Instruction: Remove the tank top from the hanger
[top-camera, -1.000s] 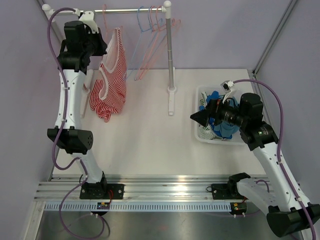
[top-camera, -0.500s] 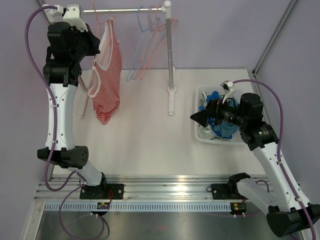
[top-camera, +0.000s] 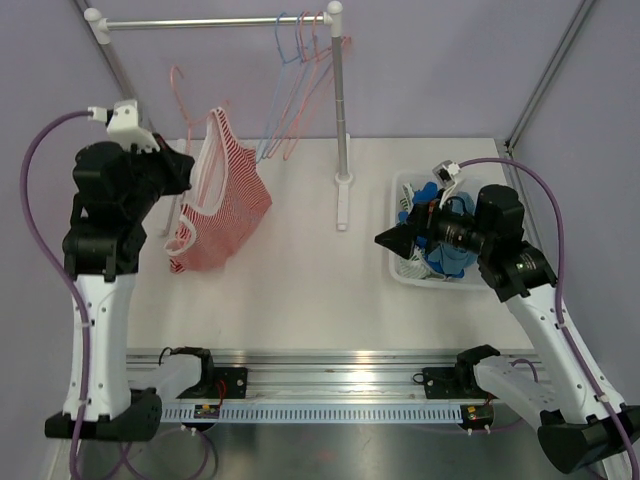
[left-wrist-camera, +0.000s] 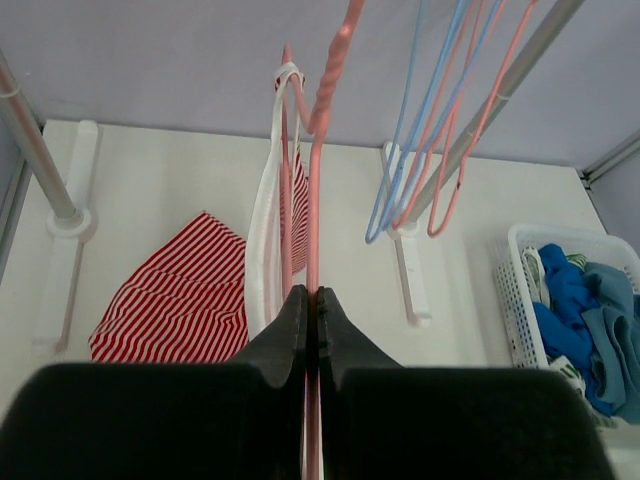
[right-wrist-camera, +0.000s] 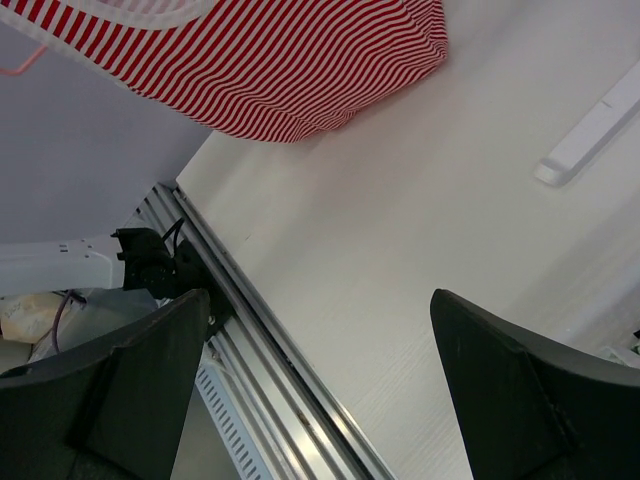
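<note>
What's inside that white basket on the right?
Crumpled blue cloths fill the white basket, along with some green-and-white fabric. Whatever lies beneath them is covered, and the right arm hides part of the basket from above.

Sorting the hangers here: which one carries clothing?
The pink hanger clamped in the left gripper, with the red-striped tank top on it; the blue and pink hangers on the rail are bare.

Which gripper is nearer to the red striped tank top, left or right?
Left. The left gripper is shut on the pink hanger that carries the tank top, close beside it; the right gripper hangs open across the table, by the white basket.
</note>
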